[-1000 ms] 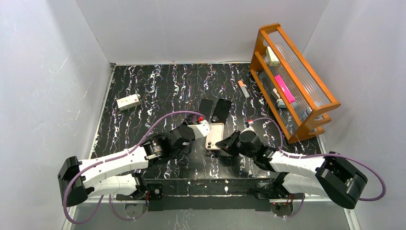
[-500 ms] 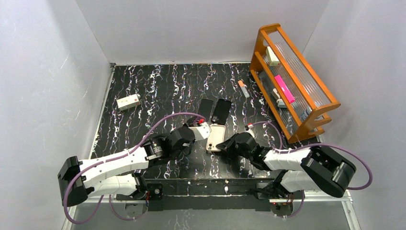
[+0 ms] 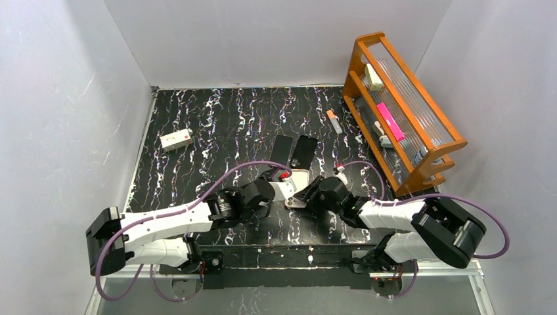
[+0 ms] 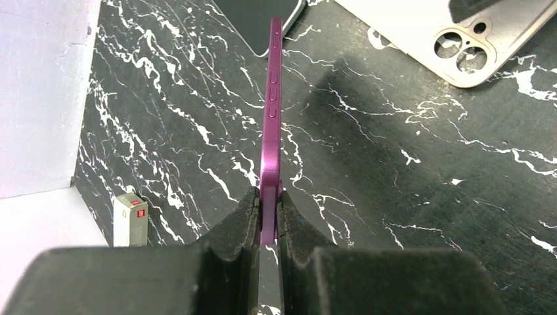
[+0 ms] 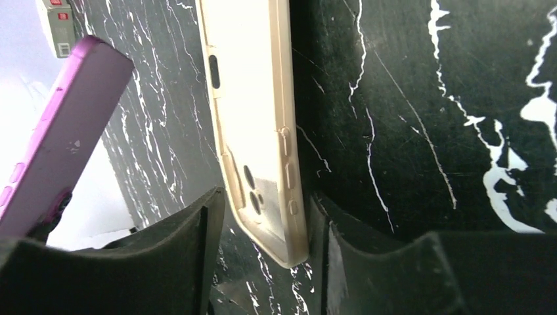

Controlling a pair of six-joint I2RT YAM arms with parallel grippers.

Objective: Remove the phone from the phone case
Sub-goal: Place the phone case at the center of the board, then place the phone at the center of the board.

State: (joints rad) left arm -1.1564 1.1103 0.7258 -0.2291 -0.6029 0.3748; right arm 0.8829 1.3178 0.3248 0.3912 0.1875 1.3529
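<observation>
My left gripper (image 4: 269,216) is shut on the bottom edge of the purple phone (image 4: 271,131) and holds it edge-on above the table. The phone is out of the case. The empty clear beige phone case (image 4: 420,26) lies to its right, camera cutout showing. In the right wrist view the case (image 5: 253,118) has its corner between my right gripper's (image 5: 263,216) open fingers: the right finger is against its side and the left finger is apart from it. The purple phone (image 5: 59,131) shows tilted at the left. From above, both grippers meet at the case (image 3: 299,190).
Two dark phones (image 3: 282,147) (image 3: 303,151) lie just behind the case. A small white box (image 3: 176,140) sits at the left. An orange rack (image 3: 401,105) with small items stands at the right, and a small orange-tipped item (image 3: 334,121) lies near it.
The left gripper has moved down with the purple phone, now apart from the case. The right gripper has moved down at the case.
</observation>
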